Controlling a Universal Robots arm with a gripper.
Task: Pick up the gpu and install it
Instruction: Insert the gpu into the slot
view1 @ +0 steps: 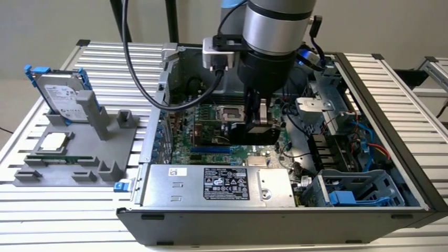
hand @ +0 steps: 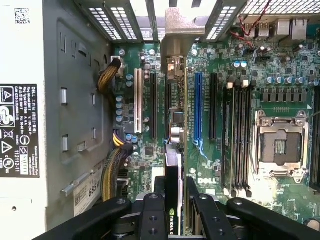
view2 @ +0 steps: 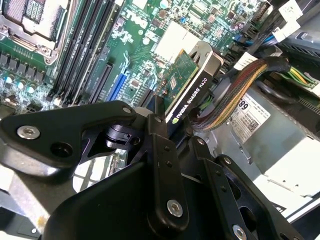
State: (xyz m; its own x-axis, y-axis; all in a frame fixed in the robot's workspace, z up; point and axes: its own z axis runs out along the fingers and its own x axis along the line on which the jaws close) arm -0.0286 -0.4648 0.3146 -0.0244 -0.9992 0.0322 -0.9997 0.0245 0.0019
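The gpu (view2: 187, 85) is clamped edge-on in the hand (hand: 174, 210), held inside the open computer case (view1: 392, 131) above the motherboard (hand: 290, 65). For a clean seat, its edge is best kept parallel to the blue slot (hand: 198, 107), the bracket lined up with the rear opening.

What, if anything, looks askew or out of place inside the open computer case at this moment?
Nothing stands out. The gripper is shut on the gpu, holding it on edge over the motherboard and in line with the expansion slots. The cable bundles lie beside the card, and no damage shows.
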